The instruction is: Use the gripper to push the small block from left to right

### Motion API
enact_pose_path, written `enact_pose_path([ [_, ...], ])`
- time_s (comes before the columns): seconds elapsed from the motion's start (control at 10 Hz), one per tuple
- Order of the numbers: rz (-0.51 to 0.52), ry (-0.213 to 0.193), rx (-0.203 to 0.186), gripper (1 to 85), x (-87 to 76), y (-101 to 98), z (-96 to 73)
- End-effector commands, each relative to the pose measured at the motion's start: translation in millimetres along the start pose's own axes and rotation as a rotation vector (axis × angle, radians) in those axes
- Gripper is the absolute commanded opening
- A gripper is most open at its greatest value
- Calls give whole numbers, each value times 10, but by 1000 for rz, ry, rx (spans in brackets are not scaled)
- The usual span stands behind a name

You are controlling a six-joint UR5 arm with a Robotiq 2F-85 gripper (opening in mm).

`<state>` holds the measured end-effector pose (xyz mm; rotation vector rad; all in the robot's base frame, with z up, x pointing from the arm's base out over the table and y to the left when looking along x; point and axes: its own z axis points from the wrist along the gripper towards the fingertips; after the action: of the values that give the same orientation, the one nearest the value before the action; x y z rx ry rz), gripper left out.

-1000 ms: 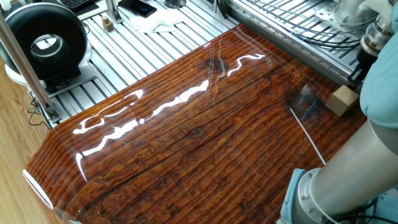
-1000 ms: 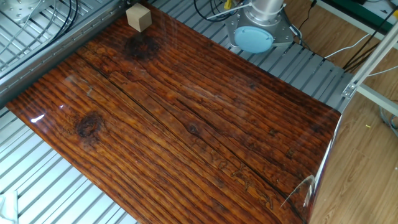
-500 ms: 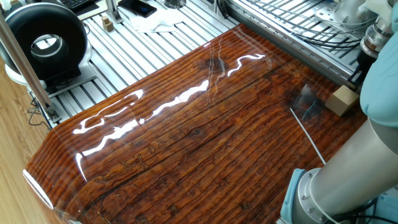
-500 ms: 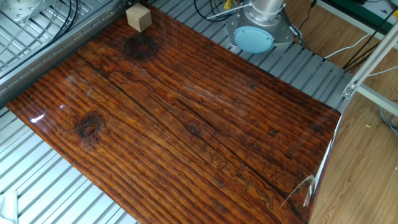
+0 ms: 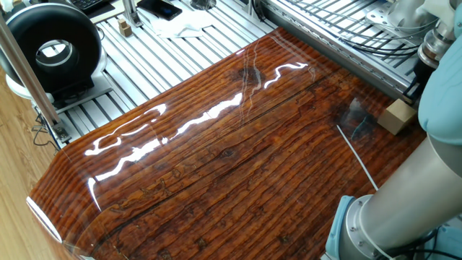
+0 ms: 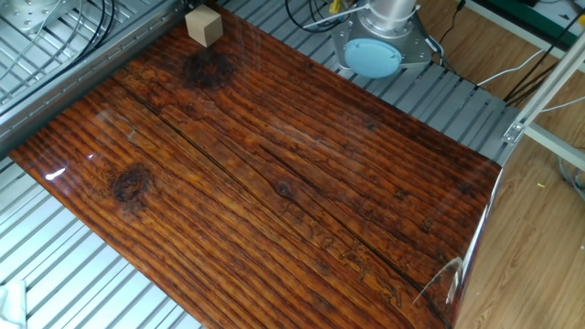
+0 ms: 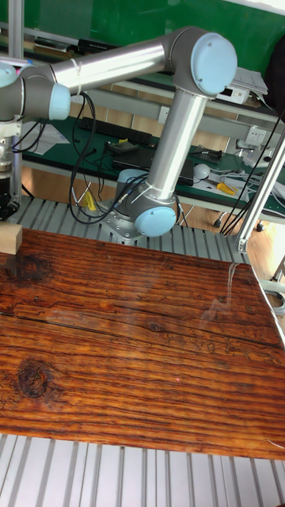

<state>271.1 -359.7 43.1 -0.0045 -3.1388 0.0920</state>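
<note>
The small block point(image 5: 398, 115) is a plain tan wooden cuboid resting at the far right edge of the glossy wooden table point(image 5: 216, 159). The other fixed view puts the small block point(image 6: 204, 25) at the table's top left corner. In the tall view the small block point(image 7: 8, 238) lies at the left edge. My gripper point(image 7: 8, 204) hangs just above and behind it, black under the silver wrist. In one fixed view the gripper point(image 5: 416, 78) is mostly hidden by the arm's light-blue cap. Its jaws are not clear enough to read.
My arm's elbow point(image 5: 433, 166) crosses the near right corner. The robot base point(image 6: 375, 50) stands on aluminium slats beside the table. A black round device point(image 5: 50, 47), a metal post point(image 5: 22, 58), a tiny wooden piece point(image 5: 125, 29) and a white cloth point(image 5: 180, 27) lie beyond the left end.
</note>
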Motion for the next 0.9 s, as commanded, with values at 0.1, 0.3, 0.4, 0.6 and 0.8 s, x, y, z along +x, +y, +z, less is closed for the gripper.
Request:
enact_pose_path([
  [0.1, 36, -17, -43, 10, -62, 99, 21],
  [0.3, 41, -17, -43, 10, -67, 100, 26],
  [0.4, 44, -16, -48, 10, -68, 113, 32],
  [0.6, 50, -15, -55, 10, -73, 140, 40],
  [0.8, 53, -12, -63, 10, -63, 169, 39],
])
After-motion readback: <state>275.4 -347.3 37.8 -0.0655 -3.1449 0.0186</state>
